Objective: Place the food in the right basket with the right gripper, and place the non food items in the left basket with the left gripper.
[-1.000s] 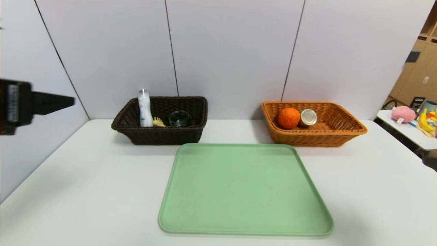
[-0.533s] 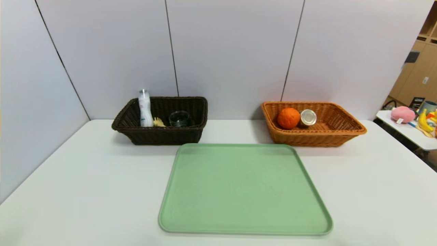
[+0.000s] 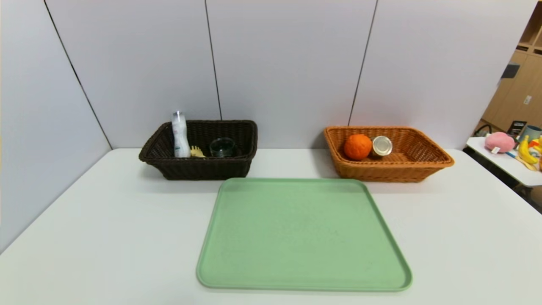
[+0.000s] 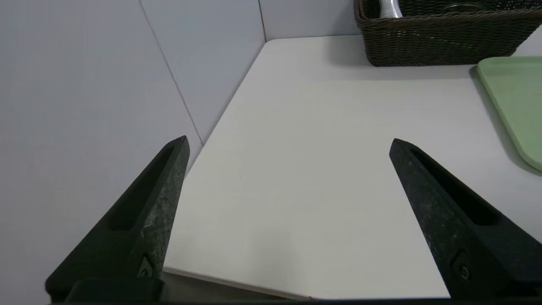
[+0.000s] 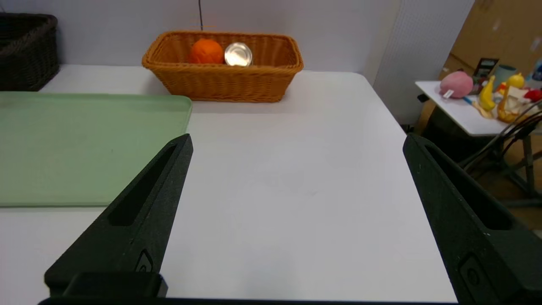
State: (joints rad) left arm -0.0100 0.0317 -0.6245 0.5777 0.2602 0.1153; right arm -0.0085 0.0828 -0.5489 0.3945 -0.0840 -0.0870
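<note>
Left gripper (image 4: pixel 289 137): above the near left part of the white desk (image 3: pixel 127 237), fingers wide apart, nothing between them. Right gripper (image 5: pixel 298 135): above the near right part, likewise wide open and holding nothing.

Green tray (image 3: pixel 302 235): flat, mid-desk, bare.

Far left, dark wicker basket (image 3: pixel 203 169): white bottle (image 3: pixel 181 137) leaning up past the rim at the left; yellow pasta spoon (image 3: pixel 196 151) just right of it, only the prongs visible; dark glass dish (image 3: pixel 222 147) farther right.

Far right, orange-tan wicker basket (image 3: pixel 389 171): orange fruit (image 3: pixel 358 147) at the left, tin can (image 3: pixel 382 146) just beside it, lid showing.
</note>
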